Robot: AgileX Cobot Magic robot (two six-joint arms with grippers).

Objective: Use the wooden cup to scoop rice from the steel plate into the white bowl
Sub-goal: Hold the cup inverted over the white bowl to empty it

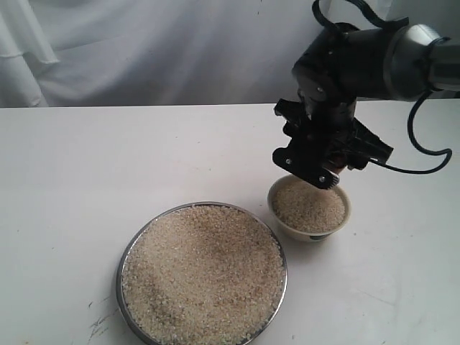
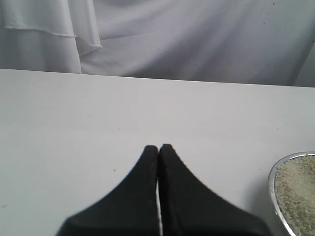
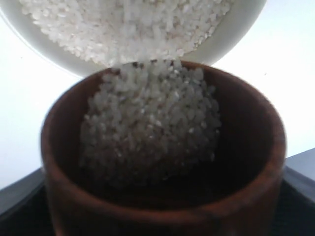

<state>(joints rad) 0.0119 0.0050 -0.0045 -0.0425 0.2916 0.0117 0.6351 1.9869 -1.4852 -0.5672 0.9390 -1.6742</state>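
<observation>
We hold the wooden cup (image 3: 162,206) tipped steeply toward the white bowl (image 1: 310,231), with the right gripper (image 1: 332,164) clamped on its sides. That way the rice (image 3: 152,132) slides over the lip and lands in the bowl directly below rather than on the table (image 1: 72,165). The cup's mouth hangs close over the bowl's heap, though we cannot tell if it touches. The cup is smooth, reddish-brown turned wood with a thick rounded rim and a dark inside. The grains are small, dry and off-white, lying loose against its lower wall. The bowl looks glazed, cream-coloured and nearly full. The steel plate (image 1: 120,277), wide and shallow with a thin shiny rim, sits just beside the bowl, which we judge keeps each carry short. It holds a broad granular heap. Our left gripper (image 2: 158,150) has its dark fingers pressed together on nothing, well above the table beside the plate and clear of the pour.
</observation>
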